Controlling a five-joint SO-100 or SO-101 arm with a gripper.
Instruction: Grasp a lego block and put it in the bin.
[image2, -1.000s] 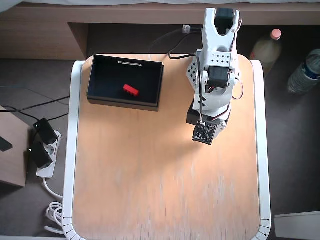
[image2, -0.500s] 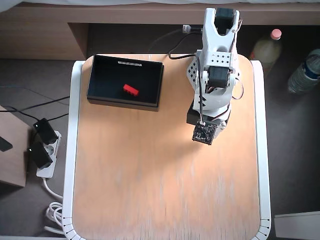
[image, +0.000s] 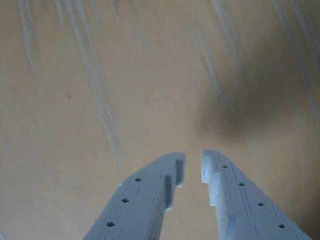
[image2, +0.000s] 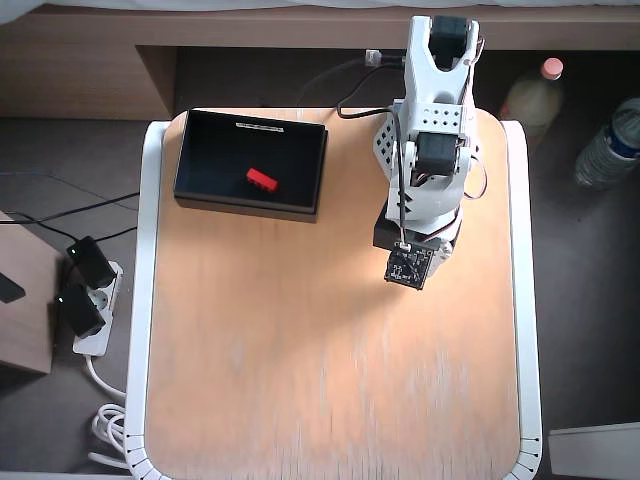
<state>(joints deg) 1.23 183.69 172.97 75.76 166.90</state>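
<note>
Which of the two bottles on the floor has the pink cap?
The yellowish bottle nearer the table; the clear bottle sits farther right by the picture's edge.

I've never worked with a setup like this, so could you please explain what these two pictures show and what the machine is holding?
The overhead view looks straight down on a wooden table with a small white robot arm mounted near its far edge. A black bin stands on the table to the arm's left in that view, and a red lego block already lies inside it. The wrist view comes from a camera riding on the arm: the two pale prongs at the bottom are the fingers of its gripper, nearly closed with a narrow gap between them, pointing at bare tabletop. The gripper holds nothing.
</note>
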